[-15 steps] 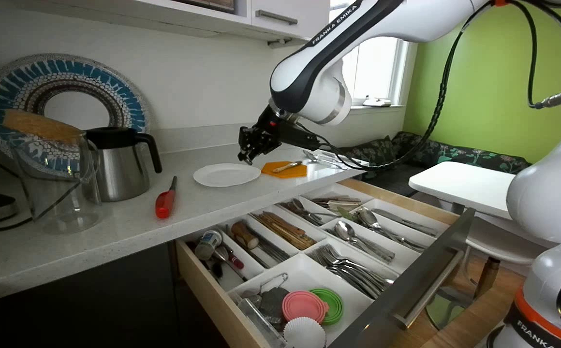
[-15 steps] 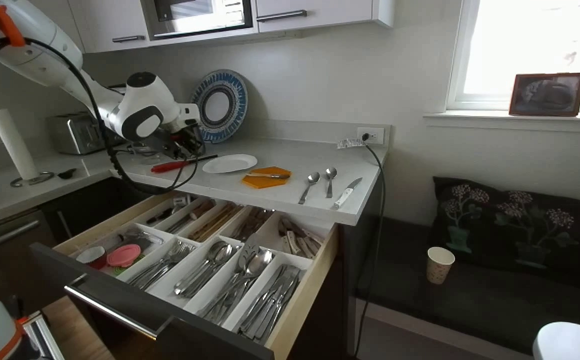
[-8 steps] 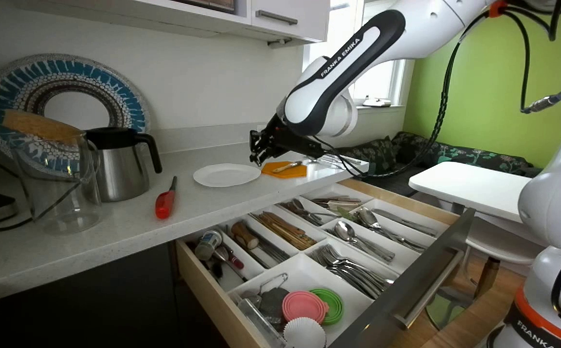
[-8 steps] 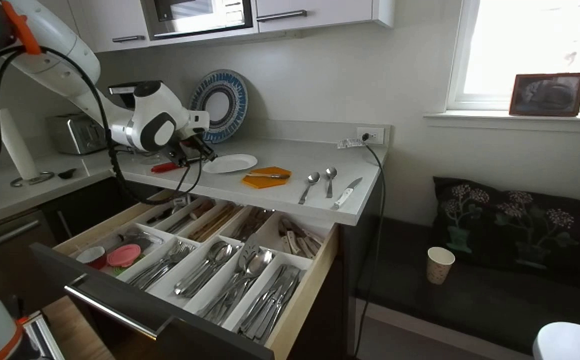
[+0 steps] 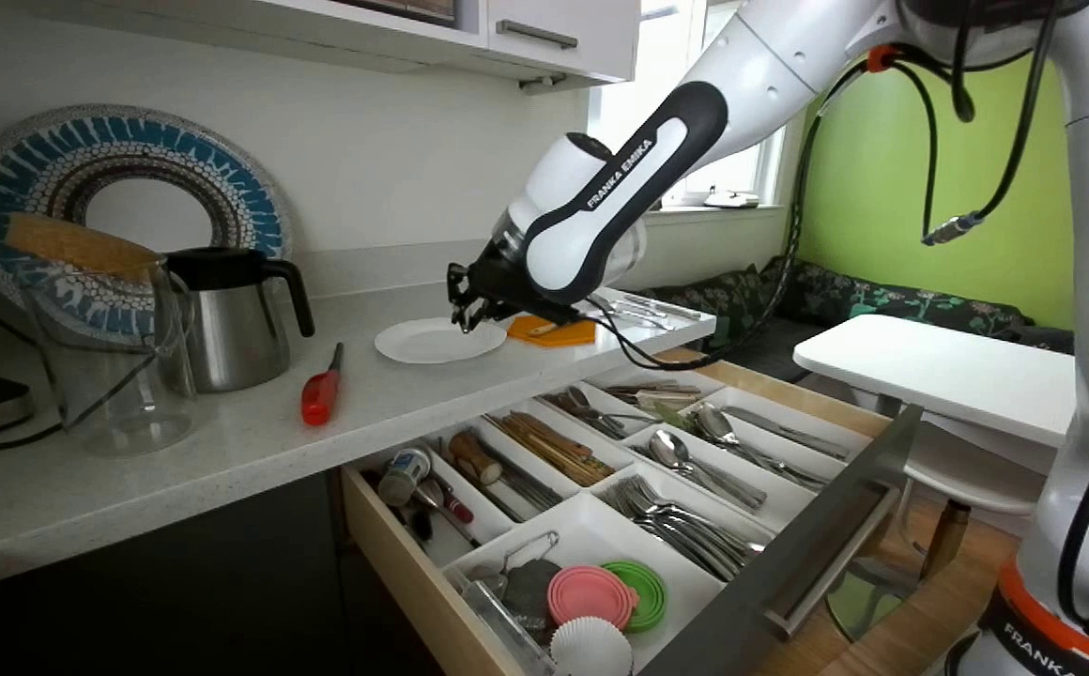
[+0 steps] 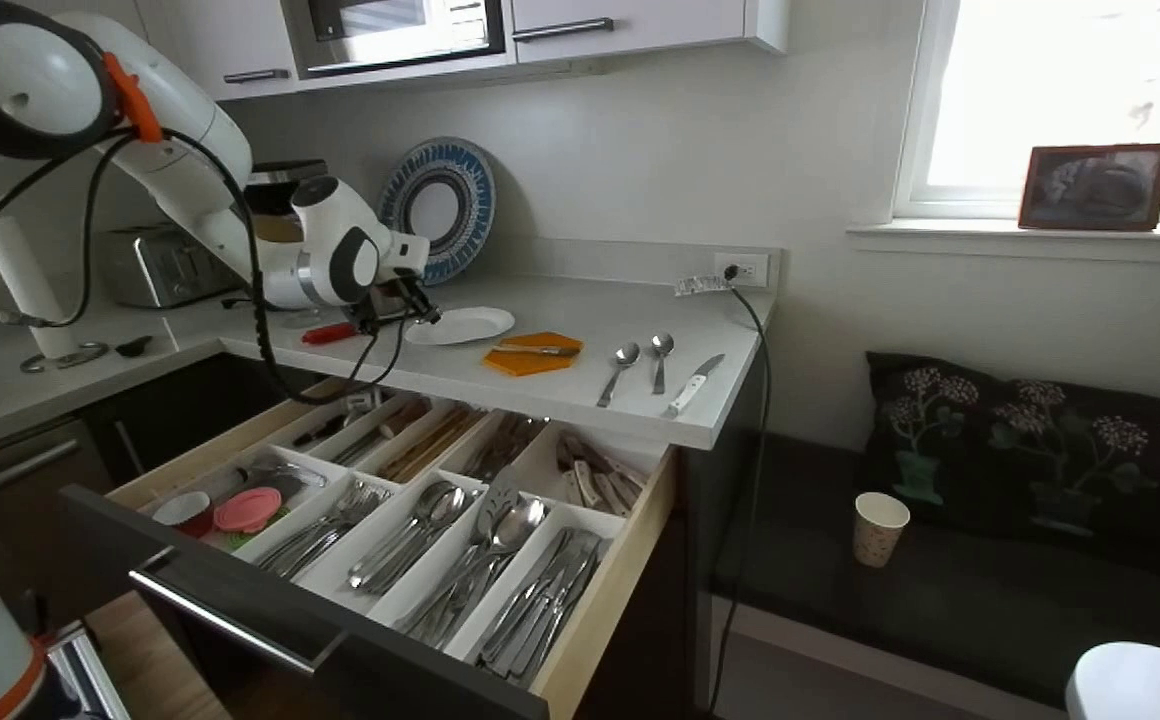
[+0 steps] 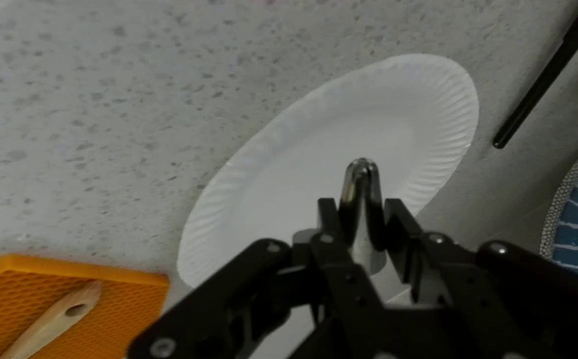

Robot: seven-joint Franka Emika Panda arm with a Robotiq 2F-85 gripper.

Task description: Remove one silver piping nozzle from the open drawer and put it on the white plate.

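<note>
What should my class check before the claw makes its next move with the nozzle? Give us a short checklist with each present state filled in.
1. Grip: ok. In the wrist view, the claw holds the nozzle.
2. Landing spot: ok. The white plate lies flat on the counter.
3. Alignment: cannot tell. The claw overlaps the white plate in every view, but the slanted angles leave the exact spot unclear.
4. Height: cannot tell. The gap between nozzle and white plate is hard to judge.
5. Neighbour: ok. The orange mat lies beside the white plate, away from the nozzle.
6. Delivery: not ok. The nozzle is not yet released.
</note>
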